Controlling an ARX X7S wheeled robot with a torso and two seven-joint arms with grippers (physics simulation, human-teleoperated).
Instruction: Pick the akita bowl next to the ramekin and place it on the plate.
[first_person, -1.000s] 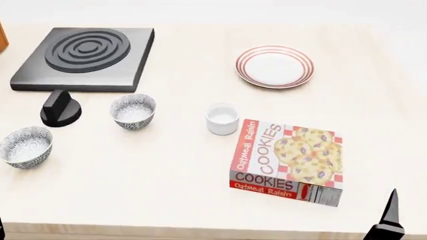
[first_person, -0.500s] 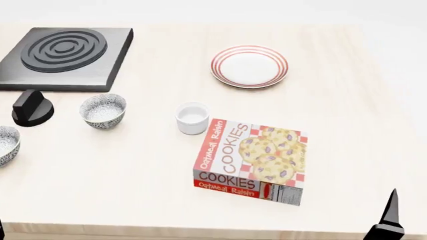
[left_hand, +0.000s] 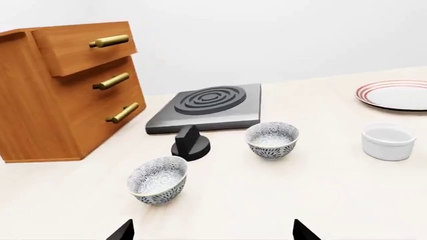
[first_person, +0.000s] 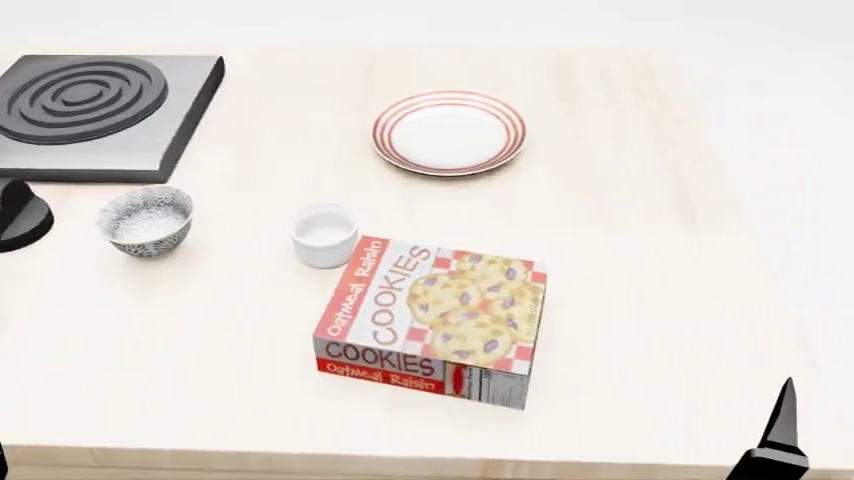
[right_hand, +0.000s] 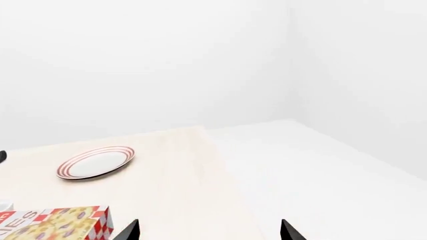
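The akita bowl (first_person: 148, 220) next to the ramekin (first_person: 326, 235) stands upright on the table; the left wrist view also shows this bowl (left_hand: 272, 140) and the ramekin (left_hand: 388, 141). A look-alike bowl (left_hand: 158, 179) sits closer to my left gripper (left_hand: 213, 235), which is open, empty and well short of both bowls. The red-ringed plate (first_person: 449, 132) lies bare at the back. My right gripper (right_hand: 210, 234) is open and empty over the table's right part, far from the bowls; one of its fingers (first_person: 782, 420) shows low in the head view.
A cookies box (first_person: 434, 320) lies flat just in front of the ramekin. A black stove plate (first_person: 80, 100) and a black knob (first_person: 14, 215) are at the left. A wooden drawer chest (left_hand: 67, 90) stands beyond the bowls in the left wrist view.
The head view has swung right, so everything on the table slid left in it. The second patterned bowl has left that view. Nothing on the table moved.
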